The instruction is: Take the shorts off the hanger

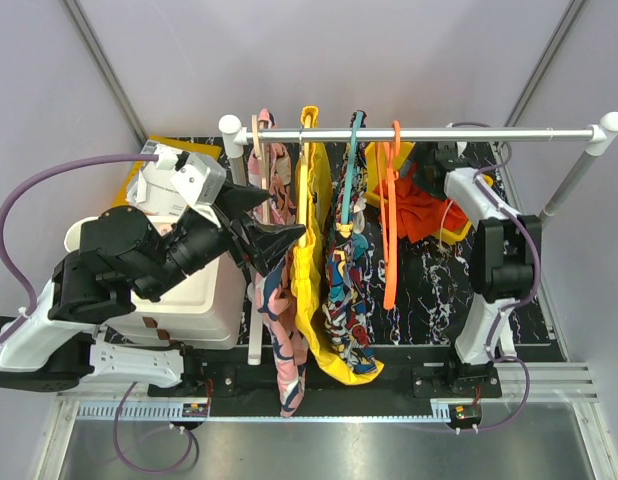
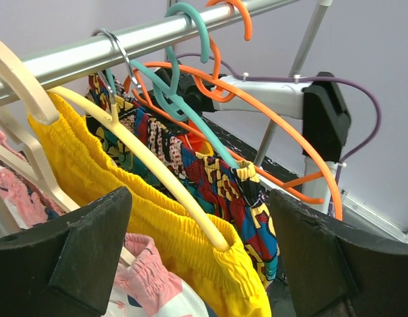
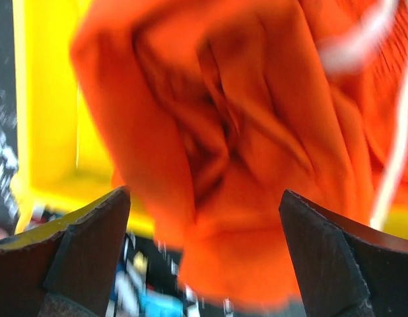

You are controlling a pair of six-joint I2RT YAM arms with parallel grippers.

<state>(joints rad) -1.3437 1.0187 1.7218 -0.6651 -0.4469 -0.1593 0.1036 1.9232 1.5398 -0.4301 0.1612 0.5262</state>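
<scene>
Clearly, we see the shorts (image 1: 421, 212) off the hanger (image 1: 390, 235), bunched in a yellow bin (image 3: 49, 132) on the bench beyond the rail (image 1: 469, 133). Our right gripper (image 3: 204, 198) stands wide open close over them, holding nothing. Our left gripper (image 2: 199, 198) is also wide and empty, facing the yellow garment (image 2: 125, 198). The hanger hangs bare on the rail.

My table (image 1: 429, 300), black with white marbling, runs across the middle of the frame. On it I see a white bin (image 1: 204, 300) at lower left and a yellow bin (image 1: 375, 160) at upper right.
</scene>
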